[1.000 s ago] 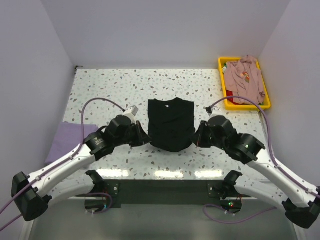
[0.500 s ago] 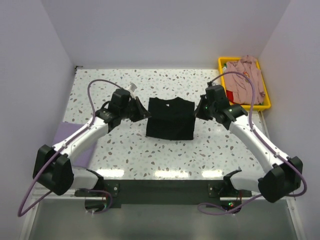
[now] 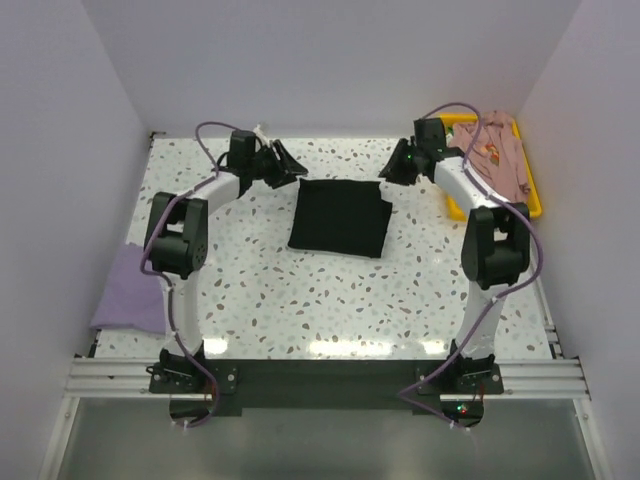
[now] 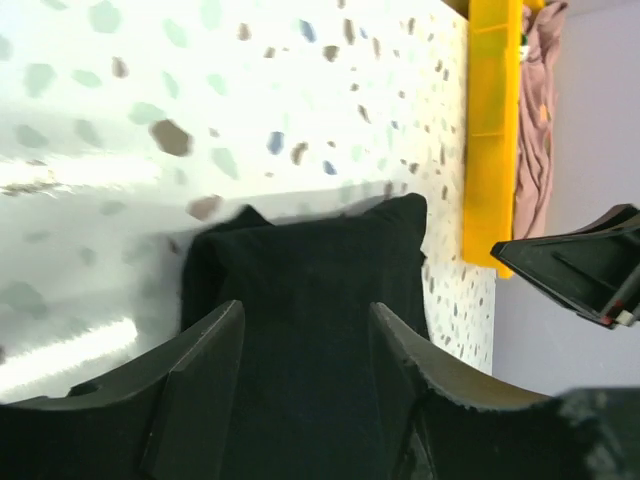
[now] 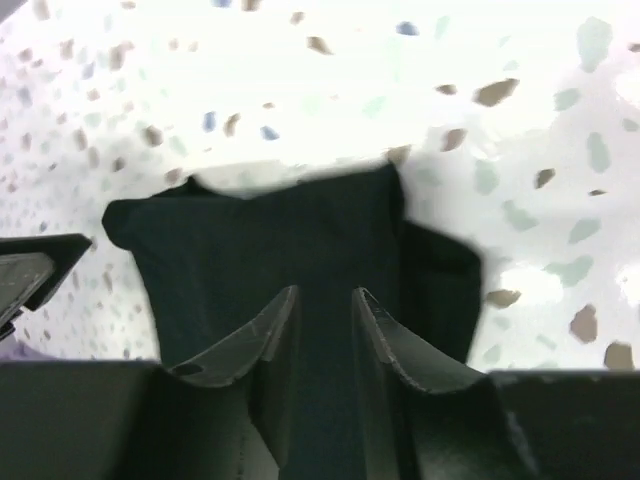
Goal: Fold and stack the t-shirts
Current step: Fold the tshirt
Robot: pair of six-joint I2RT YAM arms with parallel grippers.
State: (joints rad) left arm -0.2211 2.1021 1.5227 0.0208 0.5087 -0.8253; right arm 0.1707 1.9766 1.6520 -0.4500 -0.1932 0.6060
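Observation:
The black t-shirt [image 3: 338,217] lies folded into a flat rectangle in the middle of the table. My left gripper [image 3: 291,166] hovers at its far left corner, open, with only cloth [image 4: 310,260] below the parted fingers [image 4: 205,375]. At the far right corner my right gripper [image 3: 394,170] is open by a narrow gap, and the shirt [image 5: 250,250] shows beneath it, not pinched. A lavender t-shirt [image 3: 130,290] lies at the table's left edge. A dusty-pink t-shirt [image 3: 493,148] is heaped in the bin.
The yellow bin [image 3: 497,212] stands at the far right corner, close to my right arm; the left wrist view shows its wall [image 4: 490,130]. White walls enclose the table on three sides. Speckled tabletop [image 3: 330,300] lies between the black shirt and the arm bases.
Both arms swept from the near side to the far side, carrying the black shirt's near edge over so it is folded in half. Both grippers then opened and let go of the cloth.

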